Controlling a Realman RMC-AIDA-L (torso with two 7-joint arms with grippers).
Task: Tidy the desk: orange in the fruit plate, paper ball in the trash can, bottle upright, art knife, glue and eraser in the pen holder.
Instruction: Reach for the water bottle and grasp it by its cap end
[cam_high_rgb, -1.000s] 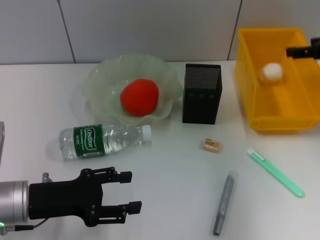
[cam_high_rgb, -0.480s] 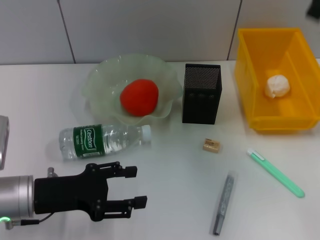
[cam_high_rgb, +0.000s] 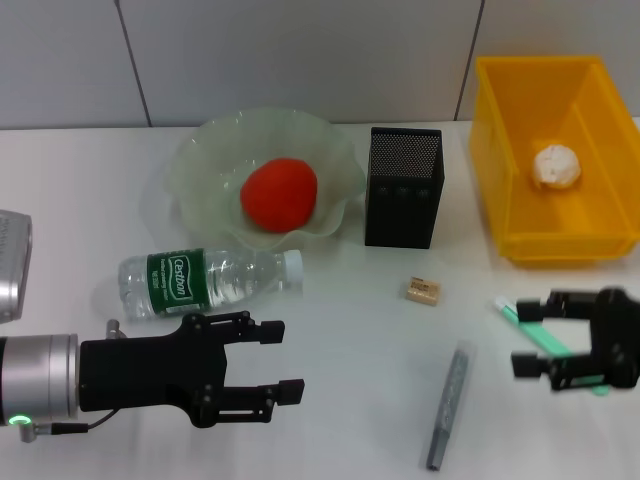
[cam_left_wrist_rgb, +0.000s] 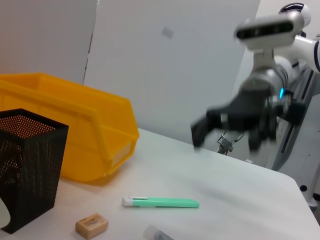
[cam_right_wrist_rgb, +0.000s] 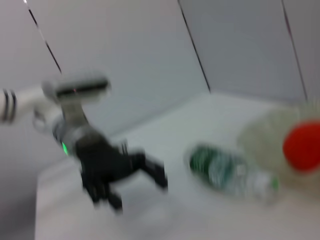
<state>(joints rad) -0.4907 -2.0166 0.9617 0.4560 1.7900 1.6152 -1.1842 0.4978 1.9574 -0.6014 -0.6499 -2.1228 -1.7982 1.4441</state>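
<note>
Lying on its side on the bench left of centre, the bottle (cam_high_rgb: 208, 280) looks light, smooth and prone to roll, best gripped mid-label by the released left gripper (cam_high_rgb: 270, 362) below it, while the right gripper (cam_high_rgb: 532, 335), also released, hovers lower right.

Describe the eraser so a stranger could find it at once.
Start at the black mesh pen holder in the middle of the white desk. Just in front of it lies the eraser, a tiny tan block, far shorter than the grey stick and green knife nearby.
</note>
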